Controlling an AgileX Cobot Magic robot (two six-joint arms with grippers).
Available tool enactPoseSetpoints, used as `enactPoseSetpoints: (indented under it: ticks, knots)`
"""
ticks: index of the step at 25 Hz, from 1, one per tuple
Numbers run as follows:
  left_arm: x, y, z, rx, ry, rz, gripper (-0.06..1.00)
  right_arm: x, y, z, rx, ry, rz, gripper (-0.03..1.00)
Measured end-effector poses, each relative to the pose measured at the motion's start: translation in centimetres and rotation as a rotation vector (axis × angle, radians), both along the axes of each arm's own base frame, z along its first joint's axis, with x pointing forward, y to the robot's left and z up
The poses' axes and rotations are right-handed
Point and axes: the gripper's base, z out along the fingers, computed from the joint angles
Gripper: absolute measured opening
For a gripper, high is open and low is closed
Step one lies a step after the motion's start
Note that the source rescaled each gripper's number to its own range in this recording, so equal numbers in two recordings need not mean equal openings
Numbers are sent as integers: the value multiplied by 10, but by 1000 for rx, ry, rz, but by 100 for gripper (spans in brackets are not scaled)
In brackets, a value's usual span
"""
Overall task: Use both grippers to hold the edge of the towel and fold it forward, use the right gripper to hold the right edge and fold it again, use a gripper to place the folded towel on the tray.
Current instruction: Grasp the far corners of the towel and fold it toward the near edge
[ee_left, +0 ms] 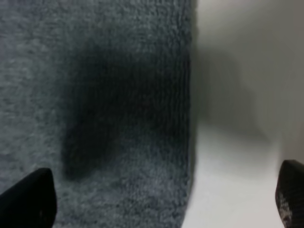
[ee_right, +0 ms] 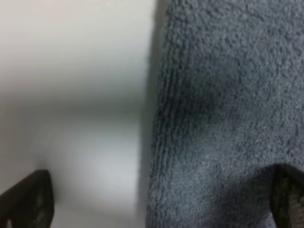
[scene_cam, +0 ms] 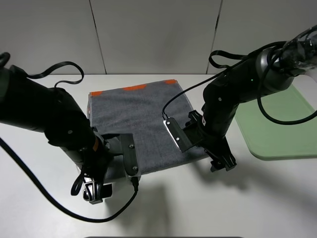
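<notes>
A grey towel [scene_cam: 138,116] with an orange strip along its far edge lies flat on the white table [scene_cam: 173,208]. My left gripper [scene_cam: 94,191] hangs at the towel's near left corner. In the left wrist view the left gripper [ee_left: 159,199] is open, its fingertips [ee_left: 28,202] spread wide, with the towel's edge [ee_left: 185,142] between them. My right gripper [scene_cam: 223,161] is at the near right corner. In the right wrist view the right gripper [ee_right: 156,199] is open too, astride the towel's edge [ee_right: 161,142]. Neither grips the cloth.
A pale green tray [scene_cam: 277,124] lies on the table to the right of the towel, partly behind the right arm. Black cables trail from both arms over the table. A grey wall stands behind.
</notes>
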Motion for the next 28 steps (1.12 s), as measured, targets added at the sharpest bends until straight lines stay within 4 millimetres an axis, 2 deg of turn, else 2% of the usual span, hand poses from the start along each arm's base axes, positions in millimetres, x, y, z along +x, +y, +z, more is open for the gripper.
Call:
enactPoseSetpoints:
  ticks: [7,13,15,18,21,28]
  knots:
    - [3,-3,-9,7,15,6,88,0,0,0,1,2,-2,100]
    - [3,-4,-13,19,36,22,81,0,1,0,4,1,1,99]
    - [3,-4,-13,20,38,24,80,0,1,-1,7,4,-3,91]
    - [3,-4,-13,22,41,28,79,0,2,-1,18,0,-9,71]
    - [3,-4,-13,24,47,34,76,1,2,-2,23,-4,-9,56]
    - [3,-4,-14,24,46,32,46,2,4,-2,39,-16,-12,37]
